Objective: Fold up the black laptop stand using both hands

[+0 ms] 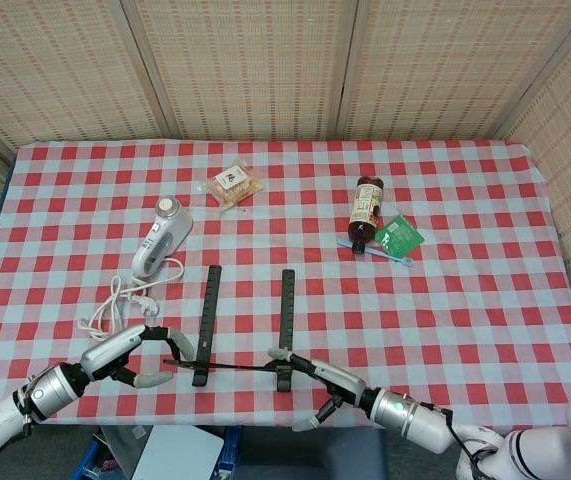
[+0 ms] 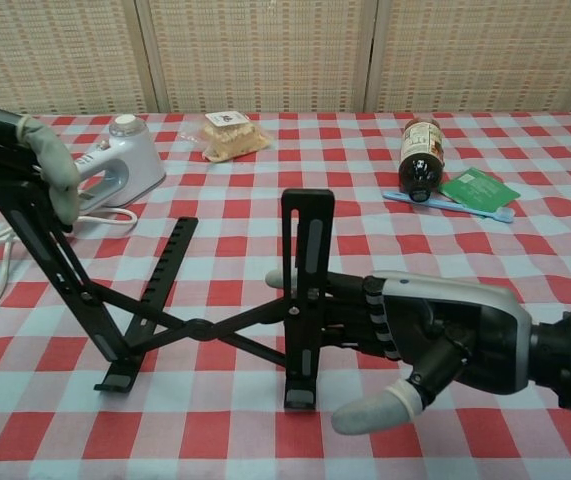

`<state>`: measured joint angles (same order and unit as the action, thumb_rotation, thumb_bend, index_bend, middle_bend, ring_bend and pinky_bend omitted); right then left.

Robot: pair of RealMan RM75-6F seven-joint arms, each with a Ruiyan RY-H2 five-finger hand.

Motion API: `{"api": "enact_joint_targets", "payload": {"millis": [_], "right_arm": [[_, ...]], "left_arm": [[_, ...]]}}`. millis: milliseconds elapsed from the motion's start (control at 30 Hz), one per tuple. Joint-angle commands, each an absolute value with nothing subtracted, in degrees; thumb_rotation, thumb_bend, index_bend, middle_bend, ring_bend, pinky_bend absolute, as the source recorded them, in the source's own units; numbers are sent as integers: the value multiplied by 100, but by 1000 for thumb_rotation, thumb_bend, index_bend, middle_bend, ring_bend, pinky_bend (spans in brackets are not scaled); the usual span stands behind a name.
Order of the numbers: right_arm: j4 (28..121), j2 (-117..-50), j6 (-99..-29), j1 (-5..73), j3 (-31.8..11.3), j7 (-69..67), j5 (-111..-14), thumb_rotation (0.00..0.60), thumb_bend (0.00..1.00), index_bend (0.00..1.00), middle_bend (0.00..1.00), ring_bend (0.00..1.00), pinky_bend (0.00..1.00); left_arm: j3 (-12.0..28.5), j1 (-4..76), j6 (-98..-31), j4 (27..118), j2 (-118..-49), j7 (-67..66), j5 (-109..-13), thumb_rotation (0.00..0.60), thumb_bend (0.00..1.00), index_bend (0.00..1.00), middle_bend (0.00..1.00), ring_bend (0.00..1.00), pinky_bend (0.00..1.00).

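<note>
Containers: one brown bottle [image 1: 366, 209] lies on its side far beyond my right fingers; I cannot tell its contents. A clear packet of snack [image 1: 234, 184] sits well beyond both hands, holding pale pieces.

Black laptop stand [image 2: 205, 290] sits at the near edge of the checked table [image 1: 465, 300], between my two hands, still unfolded: crossed struts joined at a centre pivot, two slotted rails running away from me.

Left hand [image 1: 125, 352]: fingers curled around the raised left upright of the stand, fingertip pads [image 2: 57, 170] wrapped over its top end in the chest view. It has hold of that bar.

Right hand [image 2: 435, 335]: fingers extended flat behind the right upright rail, touching it; thumb hangs below, apart from the rail. I cannot tell whether this counts as a grasp.

Around: white handheld garment steamer [image 1: 162, 235] with its looped cord [image 1: 115, 305] lies just beyond my left fingers. A green card [image 1: 399, 236] and a blue toothbrush [image 1: 377, 251] lie beside the bottle. Nothing stands between the two rails.
</note>
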<state>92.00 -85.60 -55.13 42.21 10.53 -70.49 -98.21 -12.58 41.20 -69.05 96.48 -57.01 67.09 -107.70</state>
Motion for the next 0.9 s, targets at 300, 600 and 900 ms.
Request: {"api": "enact_joint_targets", "payload": {"millis": [300,600,900], "right_arm": [[9413,-8228,-5851,4253,901,-6690,-9873,600,68,0,110,4,27],[9908,-7537,-6056,4376,587,-6343,-9793,600,68,0,111,4,27],[10111,-7001,-6016,4374,322,-5982,-9428,600,68,0,110,4,27]], "left_arm": [[-1016,3808,-7190,9357,-5915,5706,-10458,384,212,281,346,309,278],[-964,3665,-7293,9123,-6050,4877,-10562,559,213,208,234,220,278],[-936,3611,-6912,9072,-6396,3801,-10465,600,213,272,234,220,278]]}}
